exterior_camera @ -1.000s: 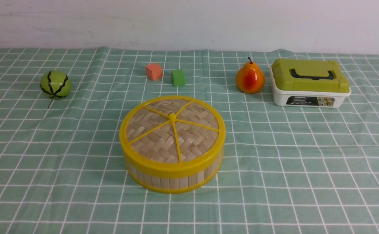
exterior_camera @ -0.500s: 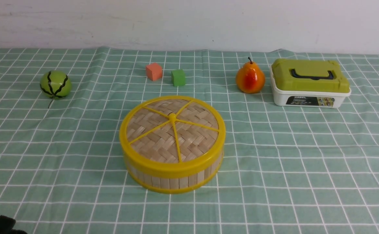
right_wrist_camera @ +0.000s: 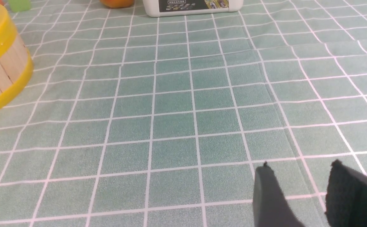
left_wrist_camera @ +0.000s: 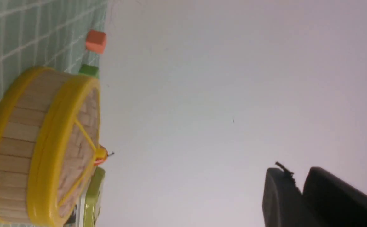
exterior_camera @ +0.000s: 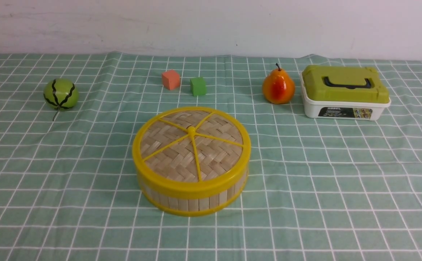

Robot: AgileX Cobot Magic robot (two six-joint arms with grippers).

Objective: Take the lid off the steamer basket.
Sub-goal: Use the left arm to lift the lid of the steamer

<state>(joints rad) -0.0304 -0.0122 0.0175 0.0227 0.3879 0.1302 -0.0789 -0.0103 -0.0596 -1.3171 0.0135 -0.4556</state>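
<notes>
Nothing of the job is done yet: the lid (exterior_camera: pixel 191 145) sits flat on the steamer basket (exterior_camera: pixel 192 203), and neither gripper touches it. Your left gripper (left_wrist_camera: pixel 296 178) is well apart from the lid and empty, with only bare wall (left_wrist_camera: pixel 233 78) behind it. Its fingers (left_wrist_camera: pixel 281 201) stand close side by side; whether they meet cannot be told. Your right gripper (right_wrist_camera: pixel 300 171) hangs low over the checked cloth (right_wrist_camera: pixel 170 104), fingers apart with nothing between them. The basket lies well off, ahead and toward your left arm. Everything remains: reach in, grasp the lid at its central knob (exterior_camera: pixel 191 129) or edge, and lift it clear.
</notes>
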